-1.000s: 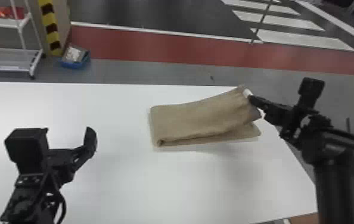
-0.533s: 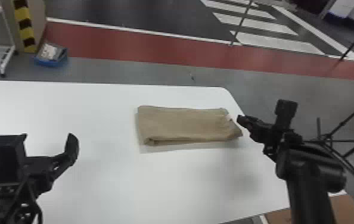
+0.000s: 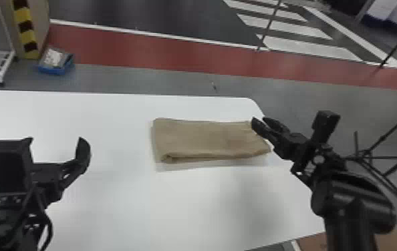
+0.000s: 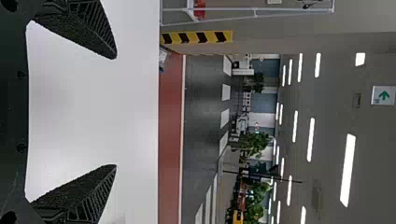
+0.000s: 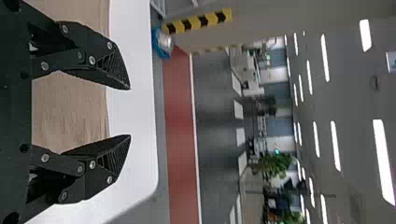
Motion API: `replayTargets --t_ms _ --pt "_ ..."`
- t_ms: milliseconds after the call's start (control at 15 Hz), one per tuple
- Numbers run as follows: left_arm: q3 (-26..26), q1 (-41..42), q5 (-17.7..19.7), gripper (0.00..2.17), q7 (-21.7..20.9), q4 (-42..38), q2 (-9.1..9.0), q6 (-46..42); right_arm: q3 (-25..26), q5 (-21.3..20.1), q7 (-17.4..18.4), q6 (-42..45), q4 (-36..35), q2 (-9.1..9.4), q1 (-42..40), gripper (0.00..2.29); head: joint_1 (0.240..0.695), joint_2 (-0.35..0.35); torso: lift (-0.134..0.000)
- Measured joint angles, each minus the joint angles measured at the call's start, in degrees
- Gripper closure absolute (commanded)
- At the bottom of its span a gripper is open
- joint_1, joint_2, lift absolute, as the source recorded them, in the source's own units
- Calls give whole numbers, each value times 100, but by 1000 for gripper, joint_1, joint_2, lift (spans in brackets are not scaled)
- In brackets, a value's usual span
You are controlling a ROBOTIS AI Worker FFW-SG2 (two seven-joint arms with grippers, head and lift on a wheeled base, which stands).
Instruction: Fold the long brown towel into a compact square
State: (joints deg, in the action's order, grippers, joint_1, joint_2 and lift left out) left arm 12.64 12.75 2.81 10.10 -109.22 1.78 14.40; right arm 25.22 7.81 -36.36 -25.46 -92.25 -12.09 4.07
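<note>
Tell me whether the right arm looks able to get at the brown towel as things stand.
Probably yes: the right gripper is open and holds nothing, close to the right end of the towel, and nothing visible blocks the way between them.

The left end effector (image 3: 55,138) is wide open over the white table (image 4: 93,107).

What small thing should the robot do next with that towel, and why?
Probably ease the right gripper down to pinch the right end of the towel, ready to fold it leftward. The towel lies flat as an oblong, wider than it is deep, not a square, and the open right gripper is at that end.
</note>
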Motion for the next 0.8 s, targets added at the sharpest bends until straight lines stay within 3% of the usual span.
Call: replayTargets --t_ms 133,200,467,800 --pt "-48 -11 7 36 2 8 20 -83 -480 -211 -290 -186 -24 33 -13 2192 695 -230 -123" --pt "-60 -18 14 36 -2 8 27 -91 -655 -411 -279 -203 30 94 -12 2192 695 -197 -123" --pt "-55 -34 41 36 -45 7 52 -152 -855 -993 -109 -203 304 473 -20 2192 695 -175 -123" --pt "1 -54 43 36 -73 131 83 -198 -1106 -1053 -28 -330 474 597 15 2192 695 -155 -123"
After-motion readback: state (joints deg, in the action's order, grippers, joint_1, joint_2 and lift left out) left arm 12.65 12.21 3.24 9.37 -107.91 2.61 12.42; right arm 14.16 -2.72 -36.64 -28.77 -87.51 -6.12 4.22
